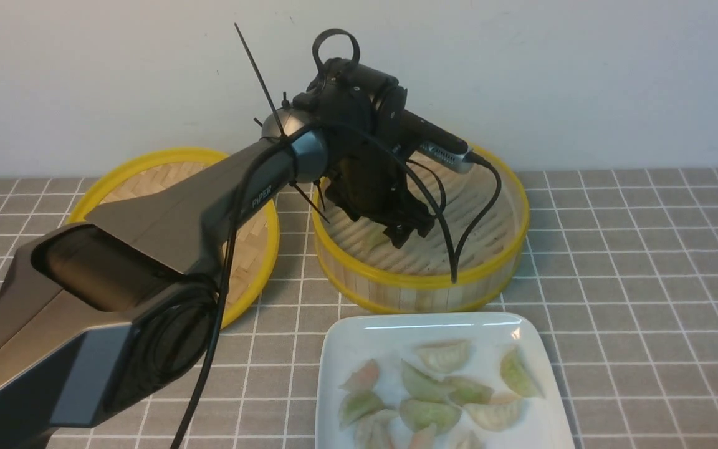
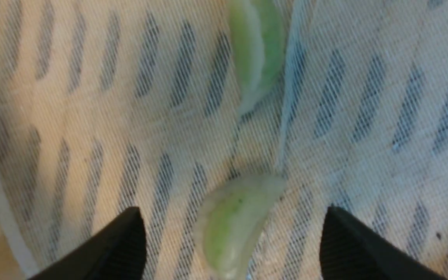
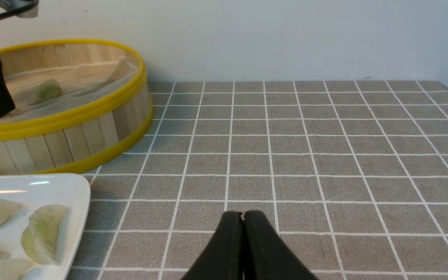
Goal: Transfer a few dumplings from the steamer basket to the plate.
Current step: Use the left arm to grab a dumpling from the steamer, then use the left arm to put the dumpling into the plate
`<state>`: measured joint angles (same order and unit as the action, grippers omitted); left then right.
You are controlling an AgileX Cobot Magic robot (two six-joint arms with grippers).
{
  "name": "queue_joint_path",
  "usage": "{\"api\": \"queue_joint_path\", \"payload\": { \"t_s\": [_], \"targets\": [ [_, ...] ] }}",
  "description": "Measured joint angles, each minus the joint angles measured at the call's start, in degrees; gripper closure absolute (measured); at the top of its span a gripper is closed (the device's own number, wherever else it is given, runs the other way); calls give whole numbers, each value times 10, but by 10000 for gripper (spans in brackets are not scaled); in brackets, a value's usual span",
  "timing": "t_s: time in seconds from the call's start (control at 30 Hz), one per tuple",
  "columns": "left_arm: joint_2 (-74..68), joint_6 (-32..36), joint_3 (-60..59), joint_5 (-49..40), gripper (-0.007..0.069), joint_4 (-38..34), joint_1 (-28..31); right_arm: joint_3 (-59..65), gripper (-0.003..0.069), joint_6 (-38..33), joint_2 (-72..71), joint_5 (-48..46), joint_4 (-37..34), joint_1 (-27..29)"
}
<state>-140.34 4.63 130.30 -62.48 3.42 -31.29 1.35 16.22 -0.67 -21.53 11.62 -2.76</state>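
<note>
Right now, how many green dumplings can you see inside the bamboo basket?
2. One dumpling lies between the open fingers of the left gripper; the other dumpling lies farther off on the steamer basket floor. The left arm covers part of it, so more may be hidden.

left arm (image 1: 166, 218): grey and black, word PIPER | left pincer (image 1: 404, 236): black, pointy tips | behind pincer: black cables (image 1: 454, 265), thin zip ties (image 1: 259, 78)

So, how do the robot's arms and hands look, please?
The left arm has grey metallic links, a black wrist and a white PIPER marking; black cables, fastened with cable ties, run along it. The left hand and right hand are black with pointed fingers.
</note>
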Motion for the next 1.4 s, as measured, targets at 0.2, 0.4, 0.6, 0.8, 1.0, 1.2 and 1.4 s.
{"api": "queue_joint_path", "payload": {
  "t_s": [0.2, 0.4, 0.6, 0.8, 1.0, 1.2, 1.4],
  "targets": [
    [-2, 0, 0, 2, 263, 6, 0, 0, 673, 0, 0, 0, 0, 0],
    [-17, 2, 0, -10, 409, 4, 0, 0, 673, 0, 0, 0, 0, 0],
    [-15, 5, 1, -19, 459, 5, 0, 0, 673, 0, 0, 0, 0, 0],
    [7, 15, 0, -62, 459, 10, -2, 0, 673, 0, 0, 0, 0, 0],
    [110, 16, -1, -81, 459, 13, -4, 0, 673, 0, 0, 0, 0, 0],
    [197, 13, -10, -86, 461, -61, -5, 0, 673, 0, 0, 0, 0, 0],
    [278, -2, -136, -86, 461, -161, -22, 0, 673, -6, 0, 0, 0, 0]
  ]
}}
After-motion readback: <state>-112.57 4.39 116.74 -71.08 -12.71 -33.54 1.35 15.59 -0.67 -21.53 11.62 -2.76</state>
